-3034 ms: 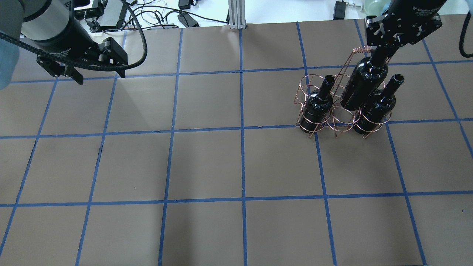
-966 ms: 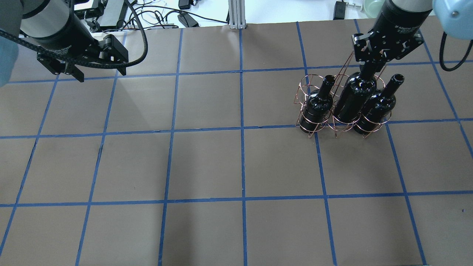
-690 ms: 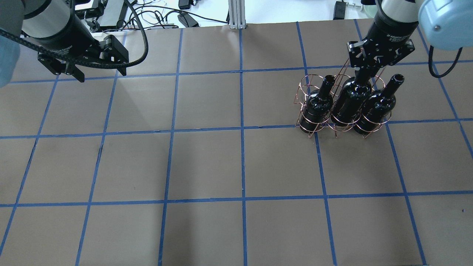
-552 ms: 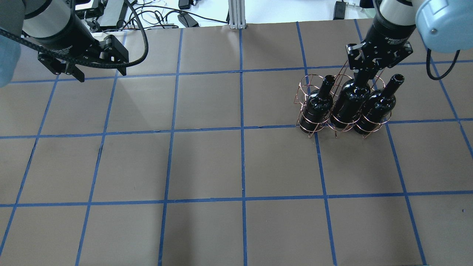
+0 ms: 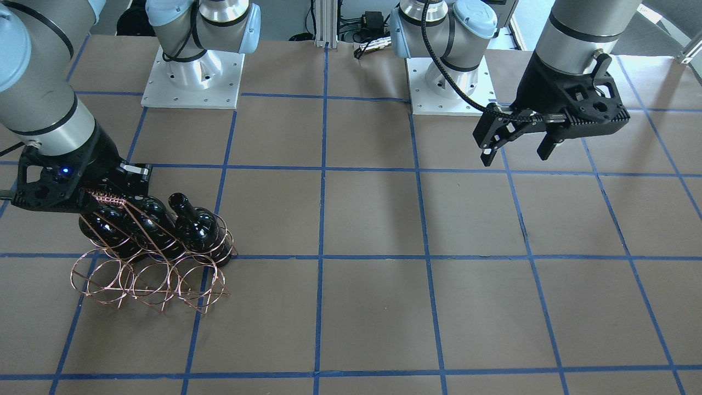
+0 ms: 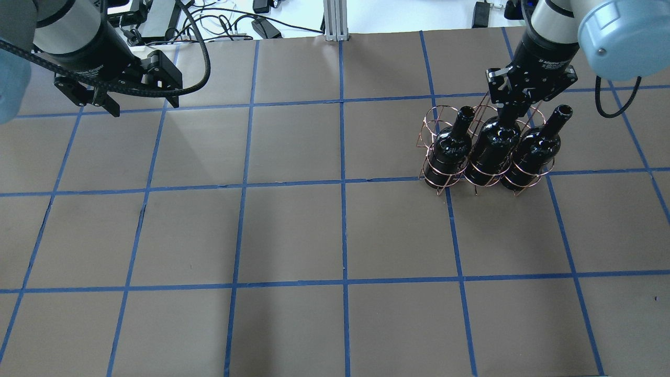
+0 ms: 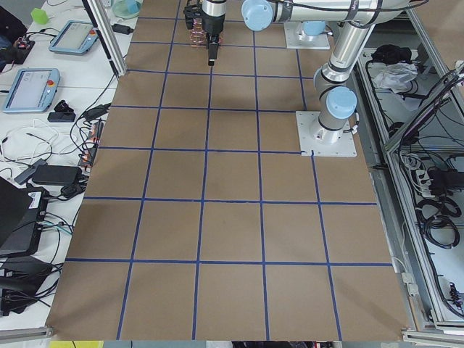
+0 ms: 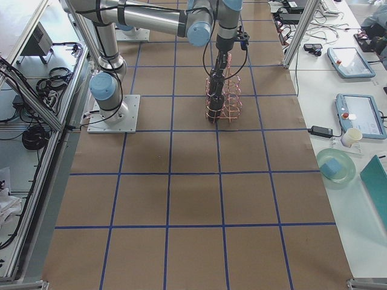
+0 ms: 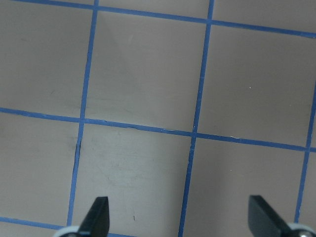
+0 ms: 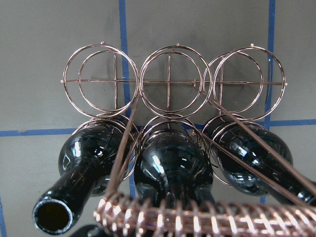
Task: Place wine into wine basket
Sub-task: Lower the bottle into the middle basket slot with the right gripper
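The copper wire wine basket [image 6: 432, 116] stands at the right of the table. Three black wine bottles stand in its row nearest the robot. My right gripper [image 6: 509, 102] is shut on the neck of the middle wine bottle [image 6: 494, 146], which sits upright in the middle ring. The other two bottles [image 6: 450, 146] [image 6: 534, 149] flank it. In the right wrist view the middle bottle [image 10: 170, 168] is under the coiled handle [image 10: 197, 215], and the far three rings [image 10: 170, 81] are empty. My left gripper [image 6: 141, 106] is open and empty, far off at the back left.
Brown paper with a blue tape grid covers the table [image 6: 293, 235]. Cables and power bricks [image 6: 220, 21] lie beyond the far edge. The two arm bases [image 5: 192, 77] [image 5: 449, 82] stand on the robot's side. The left wrist view shows only bare table [image 9: 148, 74] between the open fingertips [image 9: 98, 212].
My right gripper has come down with the bottle, from higher up to deep in the middle ring. The left arm has stayed still.
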`<state>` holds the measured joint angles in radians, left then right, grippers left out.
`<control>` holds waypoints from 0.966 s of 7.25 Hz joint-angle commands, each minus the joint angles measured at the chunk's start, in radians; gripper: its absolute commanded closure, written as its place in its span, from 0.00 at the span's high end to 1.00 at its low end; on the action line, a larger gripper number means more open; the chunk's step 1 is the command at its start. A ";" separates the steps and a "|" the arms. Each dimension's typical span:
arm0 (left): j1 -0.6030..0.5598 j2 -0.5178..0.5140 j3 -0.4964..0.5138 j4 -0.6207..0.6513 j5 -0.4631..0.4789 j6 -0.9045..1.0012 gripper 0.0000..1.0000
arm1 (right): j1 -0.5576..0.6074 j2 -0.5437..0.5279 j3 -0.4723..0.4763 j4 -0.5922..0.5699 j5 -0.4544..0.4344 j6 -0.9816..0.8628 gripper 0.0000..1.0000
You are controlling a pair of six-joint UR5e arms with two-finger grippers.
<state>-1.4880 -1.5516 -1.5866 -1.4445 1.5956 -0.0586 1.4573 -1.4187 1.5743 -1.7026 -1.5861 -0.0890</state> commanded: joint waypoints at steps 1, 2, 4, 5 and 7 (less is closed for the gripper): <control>0.000 0.001 -0.003 -0.002 -0.002 -0.001 1.00 | 0.000 0.010 0.028 -0.038 0.000 0.000 0.00; 0.000 0.001 -0.004 -0.002 0.001 0.000 1.00 | 0.000 0.011 0.041 -0.043 -0.002 0.002 0.00; 0.000 0.001 -0.009 -0.002 0.003 0.002 1.00 | 0.000 0.007 0.039 -0.045 -0.003 0.005 0.20; 0.000 0.002 -0.009 -0.004 0.003 0.003 1.00 | 0.000 0.007 0.035 -0.043 0.000 0.012 0.73; 0.000 0.002 -0.010 -0.005 0.004 0.003 1.00 | 0.000 -0.028 -0.002 -0.028 0.000 0.040 0.93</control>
<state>-1.4880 -1.5495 -1.5957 -1.4490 1.5987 -0.0555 1.4571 -1.4249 1.5968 -1.7408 -1.5871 -0.0597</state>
